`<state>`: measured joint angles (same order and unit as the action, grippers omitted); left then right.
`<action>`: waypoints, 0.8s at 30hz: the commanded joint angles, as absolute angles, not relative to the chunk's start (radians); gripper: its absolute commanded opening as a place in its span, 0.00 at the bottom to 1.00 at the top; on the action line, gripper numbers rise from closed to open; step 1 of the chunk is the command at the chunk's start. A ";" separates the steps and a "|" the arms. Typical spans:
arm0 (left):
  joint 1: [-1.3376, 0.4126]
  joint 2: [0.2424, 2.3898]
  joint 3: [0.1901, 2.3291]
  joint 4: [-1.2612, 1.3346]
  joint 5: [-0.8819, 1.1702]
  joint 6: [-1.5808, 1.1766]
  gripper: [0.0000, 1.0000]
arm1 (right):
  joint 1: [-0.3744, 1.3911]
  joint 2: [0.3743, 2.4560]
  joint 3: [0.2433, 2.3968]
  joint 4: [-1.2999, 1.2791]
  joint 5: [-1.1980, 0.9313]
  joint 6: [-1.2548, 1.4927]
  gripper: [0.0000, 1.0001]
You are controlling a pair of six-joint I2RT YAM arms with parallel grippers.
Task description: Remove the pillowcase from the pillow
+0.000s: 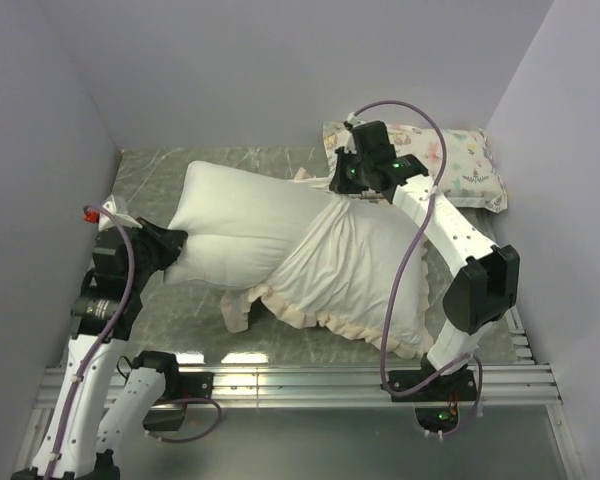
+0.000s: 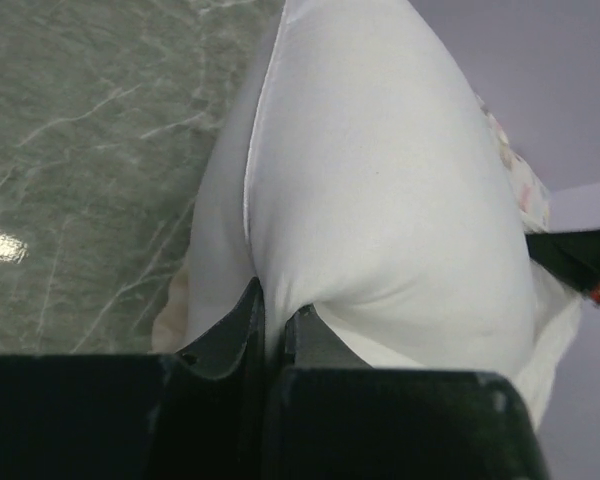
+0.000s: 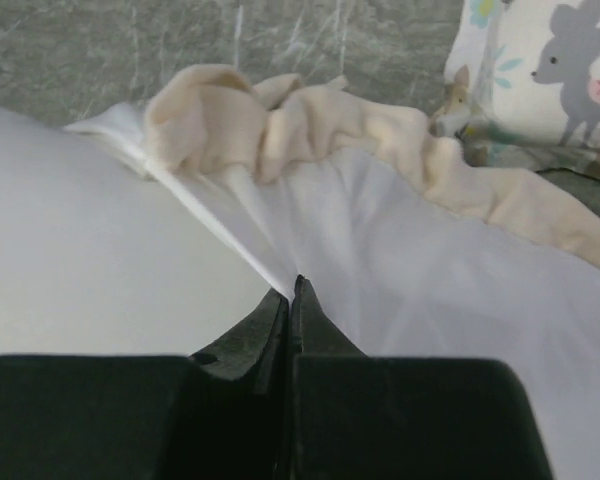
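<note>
Bright even light, soft shadows, glare on table [image 2: 2, 243] (left wrist), close foreground blurred.

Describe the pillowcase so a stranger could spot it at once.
On the grey marble table, look in the middle, beside the right arm. The pillowcase is the white cover there, sleeved over one end of the plain pillow. Only it carries a cream ruffled frill, unlike the plain pillow and the animal-print pillow behind.

White links [image 1: 450, 225], chunky black joints [image 1: 485, 285], lilac cables [image 1: 405, 270], little green LEDs [image 1: 393, 163]; left end effector [image 2: 273, 325] and right end effector [image 3: 292, 297] both plain black.
</note>
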<state>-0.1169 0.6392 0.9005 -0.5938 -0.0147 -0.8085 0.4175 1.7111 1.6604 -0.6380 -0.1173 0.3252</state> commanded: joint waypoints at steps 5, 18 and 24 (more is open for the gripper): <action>-0.086 0.782 0.721 -0.376 -0.256 -0.896 0.01 | 0.557 1.622 1.663 -0.563 0.084 0.249 0.49; -0.084 0.893 0.828 -0.370 -0.189 -0.793 0.62 | 0.991 1.102 1.138 -0.424 0.332 0.406 0.81; -0.084 0.897 0.957 -0.469 -0.207 -0.736 0.99 | 1.287 1.233 1.018 -0.371 0.589 0.517 0.84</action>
<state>-0.0864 0.9073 0.8677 -0.4473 -0.1925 -0.7776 1.2026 1.1126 1.0340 -0.4339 0.3969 0.4320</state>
